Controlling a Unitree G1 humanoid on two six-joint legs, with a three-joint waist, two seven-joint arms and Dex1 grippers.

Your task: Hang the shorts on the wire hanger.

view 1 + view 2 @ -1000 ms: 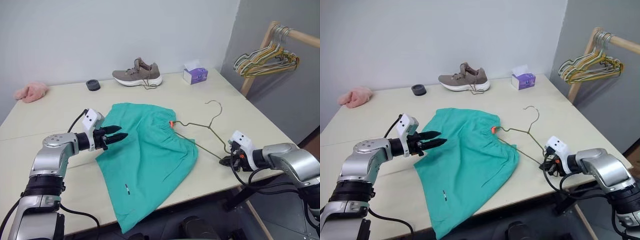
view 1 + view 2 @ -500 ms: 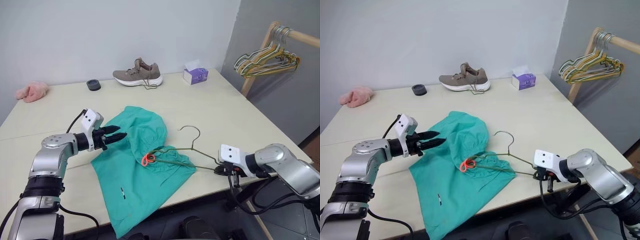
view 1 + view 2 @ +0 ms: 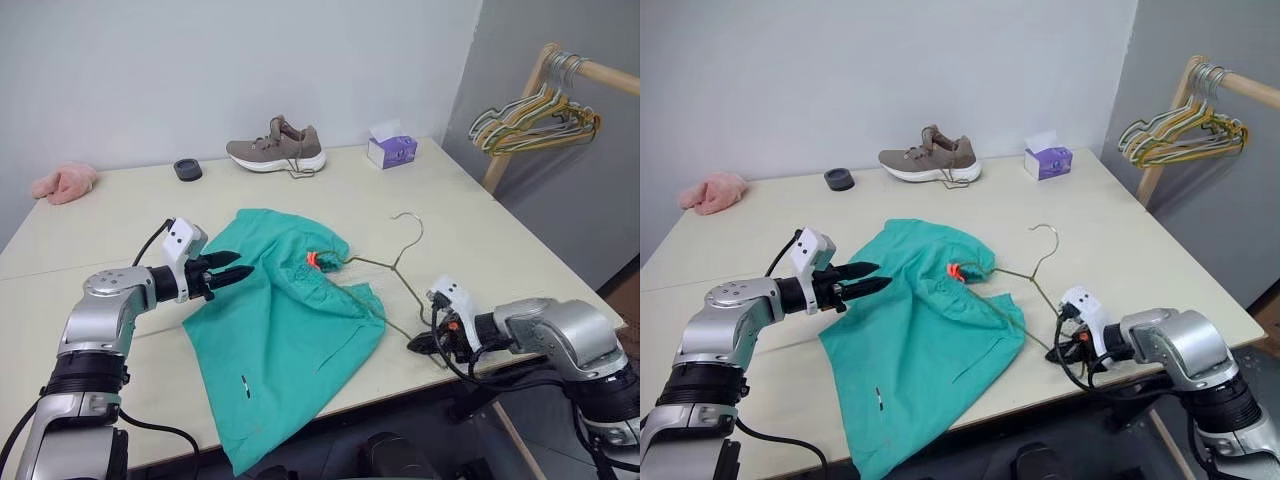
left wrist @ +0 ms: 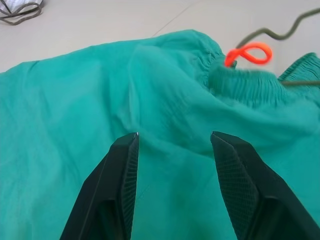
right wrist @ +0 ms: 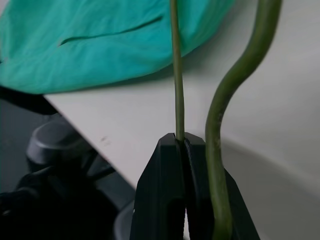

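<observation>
Threading the hanger (image 3: 385, 268) into the shorts (image 3: 280, 330) is best done slowly, wire kept low. It is pinched in the right gripper (image 5: 183, 142); the left gripper (image 3: 240, 270) is spread, empty, over the cloth.

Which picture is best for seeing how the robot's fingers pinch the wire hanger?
The right wrist view: the right gripper is shut on the wire hanger, whose thin bar runs right between its black fingers. Both eye views show the whole hanger with one end tucked into the shorts, but the pinch looks tiny there.

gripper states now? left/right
Left gripper: open, empty, over the shorts.
Right gripper: shut on the hanger wire.
</observation>
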